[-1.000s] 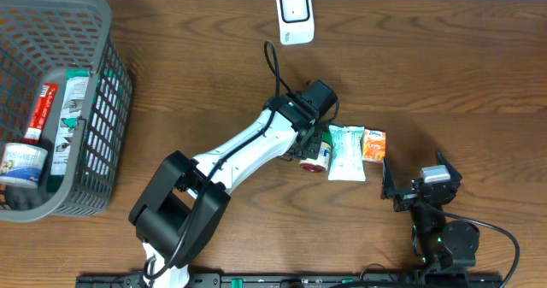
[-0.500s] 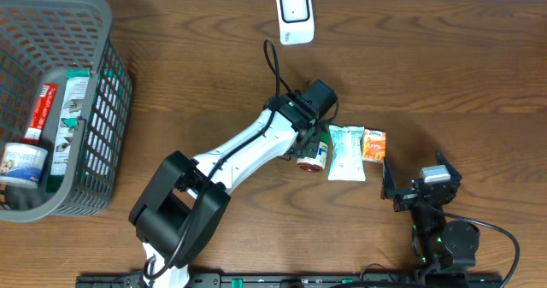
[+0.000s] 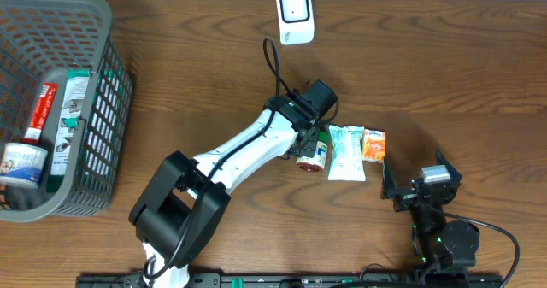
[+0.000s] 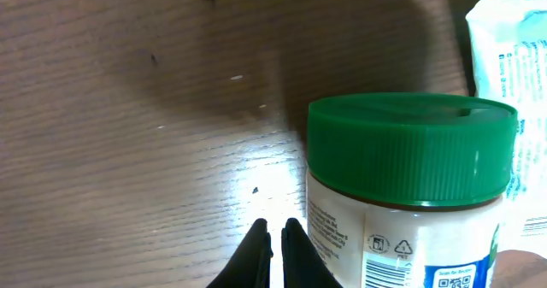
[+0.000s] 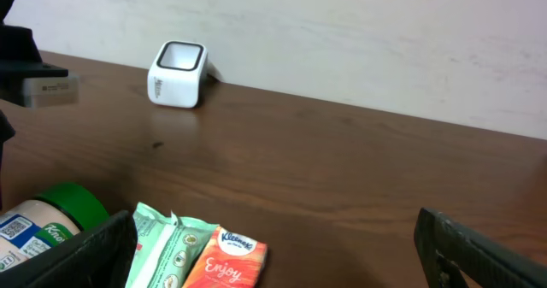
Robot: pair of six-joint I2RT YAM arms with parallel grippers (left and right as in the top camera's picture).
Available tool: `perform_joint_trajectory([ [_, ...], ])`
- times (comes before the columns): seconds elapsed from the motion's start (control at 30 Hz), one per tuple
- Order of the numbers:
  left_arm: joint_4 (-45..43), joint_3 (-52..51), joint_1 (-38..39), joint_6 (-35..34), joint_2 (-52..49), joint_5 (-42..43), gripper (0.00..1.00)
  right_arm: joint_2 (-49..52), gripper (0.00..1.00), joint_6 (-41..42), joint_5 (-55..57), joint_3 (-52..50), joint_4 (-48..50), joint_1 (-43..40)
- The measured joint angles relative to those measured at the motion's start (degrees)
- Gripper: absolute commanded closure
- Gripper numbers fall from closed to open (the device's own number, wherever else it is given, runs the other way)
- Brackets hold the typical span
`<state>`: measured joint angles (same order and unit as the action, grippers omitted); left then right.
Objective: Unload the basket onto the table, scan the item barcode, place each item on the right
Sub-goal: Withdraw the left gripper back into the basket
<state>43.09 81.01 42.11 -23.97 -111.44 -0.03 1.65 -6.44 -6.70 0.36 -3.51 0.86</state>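
A jar (image 3: 317, 156) with a green lid and a white label lies on its side on the wooden table; its label barcode shows in the left wrist view (image 4: 402, 194). My left gripper (image 4: 275, 226) is shut and empty, its fingertips just left of the jar's side, low over the table (image 3: 308, 144). The white barcode scanner (image 3: 294, 14) stands at the table's far edge, and I see the scanner (image 5: 177, 74) in the right wrist view too. My right gripper (image 3: 419, 185) rests open near the front right, holding nothing (image 5: 275, 241).
A pale green wipes pack (image 3: 346, 152) and an orange tissue pack (image 3: 373, 144) lie right of the jar. A grey basket (image 3: 107, 83) at the far left holds several items. The left arm's cable loops up toward the scanner.
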Motion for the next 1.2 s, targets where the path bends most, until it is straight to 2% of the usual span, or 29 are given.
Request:
perform_joint_trajectory([
  [0.1, 1.44, 0.09, -0.28, 0.44, 0.0, -0.02, 0.93, 0.0, 0.01, 0.0, -0.02, 0.0, 0.0, 0.0],
  [0.23, 8.74, 2.12, -2.14, 2.43, 0.0, -0.11, 0.93, 0.0, 0.01, 0.0, 0.0, 0.0, 0.02, 0.0],
  [0.4, 13.75, 9.53, -7.98, 4.61, 4.17, -0.15, 0.92, 0.0, 0.01, 0.0, 0.0, 0.0, 0.02, 0.0],
  [0.63, 13.53, 15.43, -24.44, 5.4, 22.67, -0.35, 0.92, 0.0, 0.01, 0.0, 0.0, 0.0, 0.02, 0.0],
  [0.8, 13.79, 15.82, -41.79, 5.81, 29.73, -0.57, 0.92, 0.0, 0.01, 0.0, 0.0, 0.0, 0.0, 0.0],
  [0.87, 13.84, 15.82, -48.54, 5.84, 30.08, -0.63, 0.84, 0.0, 0.01, 0.0, 0.0, 0.0, 0.02, 0.0],
  [1.0, 13.94, 15.82, -61.05, 5.75, 29.42, -0.57, 0.53, 0.0, 0.01, 0.0, 0.0, 0.0, 0.0, 0.0],
  [1.07, 13.77, 15.82, -67.28, 5.9, 28.5, -0.72, 0.45, 0.0, 0.01, 0.0, 0.0, 0.0, 0.0, 0.0],
  [1.2, 13.27, 15.82, -76.43, 5.86, 23.3, -0.81, 0.36, 0.0, 0.01, 0.0, 0.0, 0.0, 0.0, 0.0],
])
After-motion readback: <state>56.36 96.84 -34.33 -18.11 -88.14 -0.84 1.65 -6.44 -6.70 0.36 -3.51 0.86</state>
